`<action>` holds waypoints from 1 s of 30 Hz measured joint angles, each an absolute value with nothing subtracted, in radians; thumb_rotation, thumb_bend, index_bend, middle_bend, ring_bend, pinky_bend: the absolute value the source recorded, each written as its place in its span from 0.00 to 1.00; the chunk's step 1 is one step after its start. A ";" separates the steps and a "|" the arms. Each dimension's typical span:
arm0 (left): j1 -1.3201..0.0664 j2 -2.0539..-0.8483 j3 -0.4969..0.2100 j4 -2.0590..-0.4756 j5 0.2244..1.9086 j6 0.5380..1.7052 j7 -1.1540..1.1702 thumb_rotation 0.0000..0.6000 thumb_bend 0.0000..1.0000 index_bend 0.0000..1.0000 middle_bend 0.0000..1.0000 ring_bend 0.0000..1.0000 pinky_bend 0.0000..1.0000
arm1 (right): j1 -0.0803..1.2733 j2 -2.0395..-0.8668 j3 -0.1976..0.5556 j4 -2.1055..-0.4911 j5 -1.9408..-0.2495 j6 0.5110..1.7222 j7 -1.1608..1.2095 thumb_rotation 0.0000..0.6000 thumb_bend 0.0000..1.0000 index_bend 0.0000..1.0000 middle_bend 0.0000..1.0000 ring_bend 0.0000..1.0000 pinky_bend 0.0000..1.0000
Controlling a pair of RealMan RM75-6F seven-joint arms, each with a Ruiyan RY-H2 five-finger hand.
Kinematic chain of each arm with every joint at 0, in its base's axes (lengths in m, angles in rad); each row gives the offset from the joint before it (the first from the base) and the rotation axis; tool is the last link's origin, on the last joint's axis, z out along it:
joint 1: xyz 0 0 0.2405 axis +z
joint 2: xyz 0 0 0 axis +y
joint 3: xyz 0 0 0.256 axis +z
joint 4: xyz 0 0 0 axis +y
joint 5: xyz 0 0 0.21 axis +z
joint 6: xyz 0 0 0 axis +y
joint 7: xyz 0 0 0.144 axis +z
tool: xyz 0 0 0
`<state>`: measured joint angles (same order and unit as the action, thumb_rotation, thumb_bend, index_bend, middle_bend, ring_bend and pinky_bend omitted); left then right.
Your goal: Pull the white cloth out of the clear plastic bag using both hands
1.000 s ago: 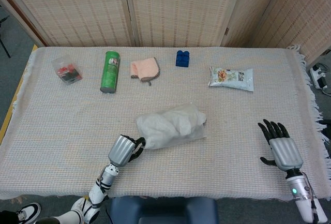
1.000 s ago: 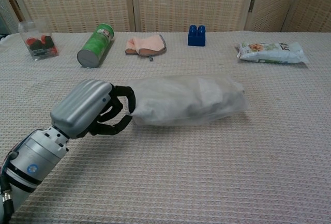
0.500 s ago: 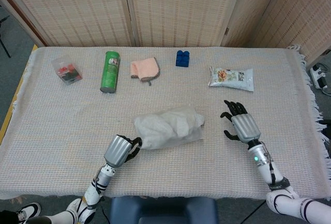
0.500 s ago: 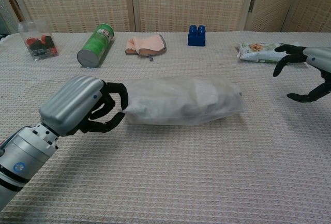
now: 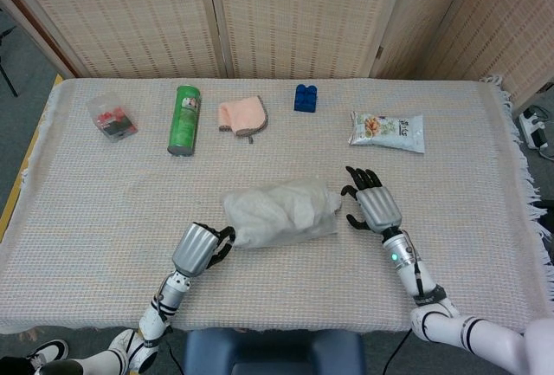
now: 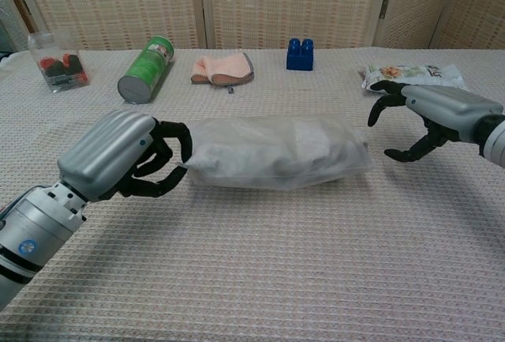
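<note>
The clear plastic bag [image 5: 279, 211] [image 6: 272, 152] lies on its side in the middle of the table, with the white cloth [image 5: 290, 205] [image 6: 260, 146] bunched inside it. My left hand [image 5: 198, 248] [image 6: 120, 159] grips the bag's left end with curled fingers. My right hand [image 5: 370, 202] [image 6: 426, 118] hovers just right of the bag's right end, fingers spread and curved, holding nothing and a small gap away from the bag.
Along the far side stand a clear box of red items [image 5: 112, 118], a green can [image 5: 183, 119] on its side, a pink cloth [image 5: 242, 115], a blue brick [image 5: 305, 97] and a snack packet [image 5: 387, 131]. The table carries a woven cover [image 5: 104, 202].
My right hand has swept in from the table's right front to just beside the bag's right end. My left hand has pulled the bag slightly left while keeping hold.
</note>
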<state>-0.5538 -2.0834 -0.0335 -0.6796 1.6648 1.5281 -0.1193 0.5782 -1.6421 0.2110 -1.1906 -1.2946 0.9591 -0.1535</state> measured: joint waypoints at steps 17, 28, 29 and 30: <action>-0.565 -2.065 -0.042 -0.682 1.661 1.526 -0.124 1.00 0.67 0.72 1.00 1.00 1.00 | 0.646 -1.817 0.230 -0.984 -1.274 0.977 -0.134 1.00 0.39 0.57 0.03 0.00 0.00; -0.571 -2.053 -0.047 -0.701 1.659 1.527 -0.113 1.00 0.67 0.72 1.00 1.00 1.00 | 0.649 -1.859 0.219 -0.926 -1.310 1.040 -0.087 1.00 0.43 0.61 0.06 0.00 0.00; -0.570 -2.052 -0.046 -0.702 1.659 1.527 -0.112 1.00 0.67 0.72 1.00 1.00 1.00 | 0.649 -1.862 0.221 -0.923 -1.309 1.042 -0.094 1.00 0.44 0.65 0.08 0.00 0.00; -0.570 -2.052 -0.046 -0.702 1.659 1.527 -0.110 1.00 0.67 0.72 1.00 1.00 1.00 | 0.650 -1.867 0.223 -0.918 -1.306 1.045 -0.103 1.00 0.46 0.69 0.10 0.00 0.00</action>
<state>-0.5699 -2.0517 -0.0456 -0.7023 1.6587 1.5274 -0.1100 0.6501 -1.8668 0.2228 -0.9176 -1.3058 1.0455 -0.1026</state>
